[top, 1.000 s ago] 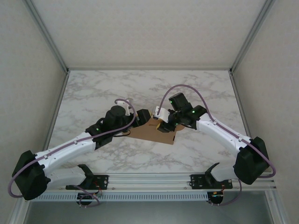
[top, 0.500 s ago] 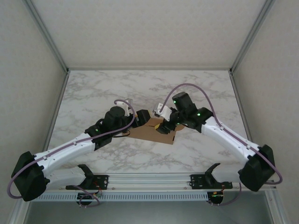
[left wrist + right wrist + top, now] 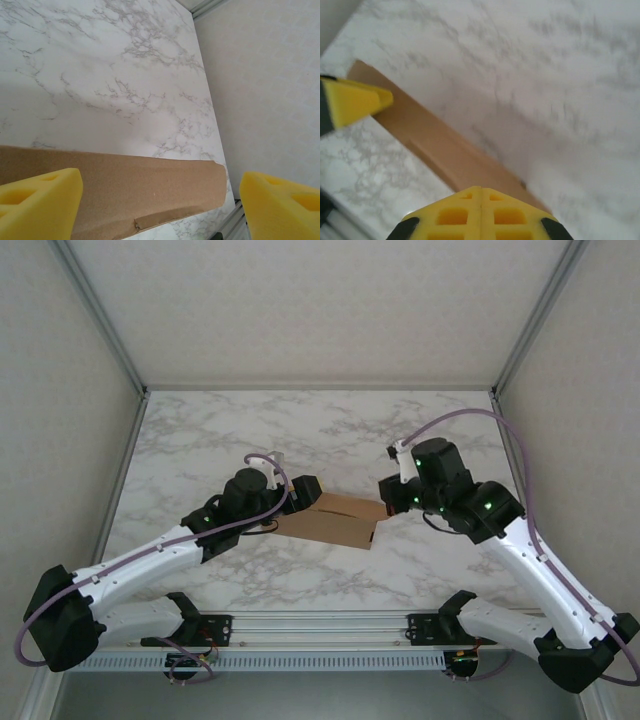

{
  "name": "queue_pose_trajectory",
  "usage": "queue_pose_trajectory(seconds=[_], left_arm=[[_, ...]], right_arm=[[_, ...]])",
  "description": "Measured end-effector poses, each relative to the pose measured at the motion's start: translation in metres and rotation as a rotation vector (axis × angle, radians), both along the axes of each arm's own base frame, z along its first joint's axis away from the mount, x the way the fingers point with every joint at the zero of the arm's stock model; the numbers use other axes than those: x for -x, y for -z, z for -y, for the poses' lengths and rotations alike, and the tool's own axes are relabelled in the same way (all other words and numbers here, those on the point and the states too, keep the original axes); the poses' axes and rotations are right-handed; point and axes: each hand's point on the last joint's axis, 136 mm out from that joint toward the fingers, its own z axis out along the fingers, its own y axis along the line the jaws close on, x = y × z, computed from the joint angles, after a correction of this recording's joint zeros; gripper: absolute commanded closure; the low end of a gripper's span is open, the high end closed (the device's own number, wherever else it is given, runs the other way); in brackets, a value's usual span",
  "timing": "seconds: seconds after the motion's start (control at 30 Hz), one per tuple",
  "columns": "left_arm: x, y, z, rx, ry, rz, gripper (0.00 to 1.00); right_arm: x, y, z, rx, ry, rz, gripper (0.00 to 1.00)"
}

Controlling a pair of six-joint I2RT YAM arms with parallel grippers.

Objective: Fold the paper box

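Observation:
The paper box (image 3: 335, 523) is a partly folded box of plain brown cardboard lying at the middle of the marble table. My left gripper (image 3: 310, 496) is over its left end, open. In the left wrist view the yellow fingers (image 3: 42, 197) stand wide apart with the paper box (image 3: 125, 185) below and between them; the right-hand one is off the cardboard's edge. My right gripper (image 3: 386, 503) hangs just off the box's right end, shut with nothing in it. In the right wrist view its pads (image 3: 481, 212) are pressed together above the paper box (image 3: 445, 147).
The marble table (image 3: 250, 430) stretches free behind and to both sides of the box. Pale enclosure walls (image 3: 60, 420) stand left, right and behind. A metal rail (image 3: 320, 625) runs along the near edge. The left arm's yellow finger (image 3: 355, 102) shows in the right wrist view.
My right arm has drawn back to the right, off the box, and its jaws have closed. The left arm and the box have stayed where they were.

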Motion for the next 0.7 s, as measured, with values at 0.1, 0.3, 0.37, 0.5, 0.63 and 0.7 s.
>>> queue_pose_trajectory(seconds=[0.1,0.3,0.37,0.5,0.63,0.7], left_arm=[[0.000,0.000,0.000,0.001,0.000,0.001,0.18],[0.002,-0.001,-0.002,-0.001,0.000,0.000,0.18],[0.003,0.000,-0.003,-0.001,0.000,-0.001,0.18],[0.004,-0.001,-0.004,-0.001,0.000,0.000,0.17],[0.004,0.000,-0.005,-0.005,-0.002,0.002,0.17],[0.004,0.000,-0.005,-0.005,-0.001,0.002,0.17]], right_arm=[[0.018,0.029,0.008,-0.021,0.100,-0.176,0.85],[0.039,0.053,0.014,-0.138,0.262,-0.371,0.67],[0.035,0.053,0.011,-0.166,0.300,-0.394,0.63],[0.021,0.064,0.009,-0.171,0.374,-0.438,0.63],[0.005,0.068,0.008,-0.199,0.429,-0.453,0.64],[0.000,0.070,0.005,-0.212,0.435,-0.461,0.64]])
